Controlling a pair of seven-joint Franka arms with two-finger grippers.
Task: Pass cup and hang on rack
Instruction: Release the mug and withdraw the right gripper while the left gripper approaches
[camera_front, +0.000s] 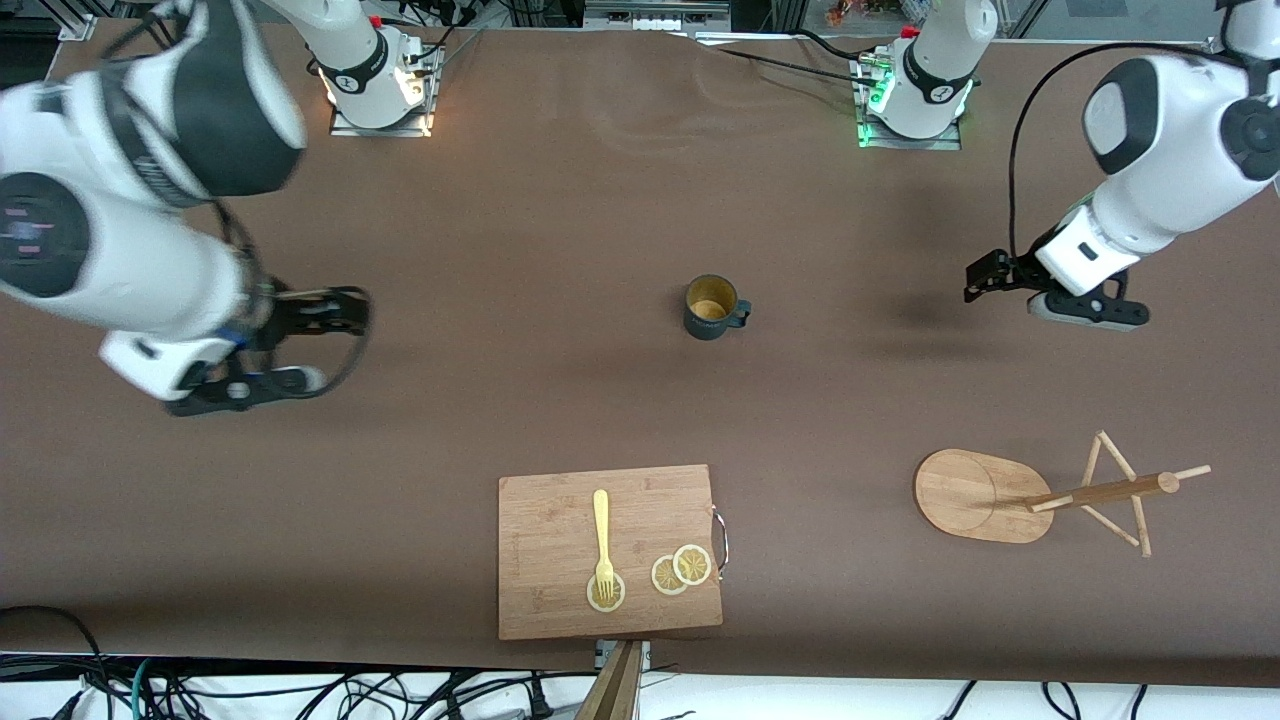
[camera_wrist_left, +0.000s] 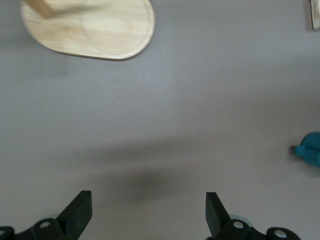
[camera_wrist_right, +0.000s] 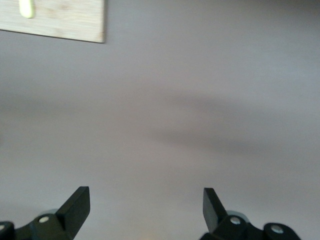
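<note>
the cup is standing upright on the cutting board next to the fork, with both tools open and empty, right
Not quite. The cup stands upright on the bare table, farther from the front camera than the cutting board, as the front view shows. The fork lies on that board without it. The left tool and right tool are indeed open and empty.

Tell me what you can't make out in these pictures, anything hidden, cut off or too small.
- Cup, front view: too small to make out fine detail on its wall.
- Cup, left wrist view: cut off by the picture's edge; only a teal sliver shows.
- Rack, left wrist view: only its oval base and lower post show; upper post and pegs cut off by the edge.
- Cutting board, right wrist view: only a corner shows.
</note>
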